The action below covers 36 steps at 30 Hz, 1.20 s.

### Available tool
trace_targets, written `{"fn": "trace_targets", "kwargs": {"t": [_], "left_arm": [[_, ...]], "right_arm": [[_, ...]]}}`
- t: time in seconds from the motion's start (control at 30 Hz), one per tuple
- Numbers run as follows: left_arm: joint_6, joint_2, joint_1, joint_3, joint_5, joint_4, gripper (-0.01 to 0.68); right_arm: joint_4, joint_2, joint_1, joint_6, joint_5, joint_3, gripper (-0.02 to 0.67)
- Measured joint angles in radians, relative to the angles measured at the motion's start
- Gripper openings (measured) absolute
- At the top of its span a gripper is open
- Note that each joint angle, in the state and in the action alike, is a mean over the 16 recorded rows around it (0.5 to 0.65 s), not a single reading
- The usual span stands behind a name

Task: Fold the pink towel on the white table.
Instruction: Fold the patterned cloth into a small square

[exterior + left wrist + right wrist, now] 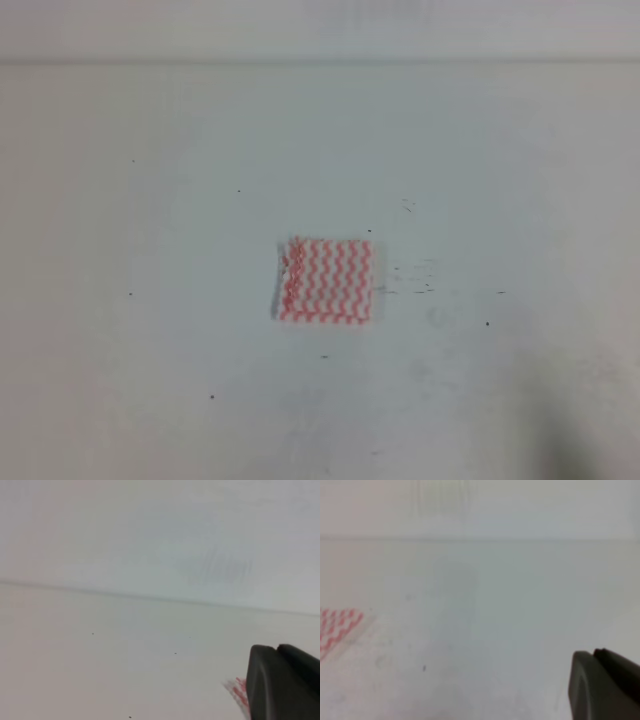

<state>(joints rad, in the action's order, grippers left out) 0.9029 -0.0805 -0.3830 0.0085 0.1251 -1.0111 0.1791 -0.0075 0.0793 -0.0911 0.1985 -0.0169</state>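
The pink towel (325, 281) lies flat near the middle of the white table (150, 250) as a small, squarish folded piece with zigzag stripes and a frayed left edge. Neither gripper shows in the high view. In the left wrist view only a dark finger (282, 685) fills the lower right corner, with a red scrap of the towel (237, 690) just left of it. In the right wrist view a dark finger (605, 687) sits at the lower right, far from the towel's corner (337, 627) at the left edge. Nothing is held.
The table's far edge (320, 62) runs across the top of the high view. Small dark specks and faint scuff marks (415, 285) lie to the right of the towel. A dim shadow darkens the lower right corner (590, 440).
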Motion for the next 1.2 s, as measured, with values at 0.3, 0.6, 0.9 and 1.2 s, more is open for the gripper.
{"fn": "trace_targets", "kwargs": {"t": [0.3, 0.6, 0.9, 1.2], "left_arm": [[0.0, 0.002, 0.0, 0.001, 0.001, 0.001, -0.005], [0.0, 0.001, 0.0, 0.0, 0.002, 0.0, -0.005], [0.002, 0.0, 0.001, -0.003, 0.004, 0.002, -0.005], [-0.14, 0.007, 0.066, -0.004, -0.034, 0.216, -0.005]], "right_arm": [[-0.009, 0.001, 0.0, 0.013, 0.082, -0.001, -0.018], [-0.009, 0.002, 0.0, 0.014, 0.08, -0.003, -0.018], [-0.009, 0.002, 0.0, 0.014, 0.081, -0.002, -0.018], [-0.008, -0.001, 0.0, 0.014, 0.082, 0.001, -0.018]]}}
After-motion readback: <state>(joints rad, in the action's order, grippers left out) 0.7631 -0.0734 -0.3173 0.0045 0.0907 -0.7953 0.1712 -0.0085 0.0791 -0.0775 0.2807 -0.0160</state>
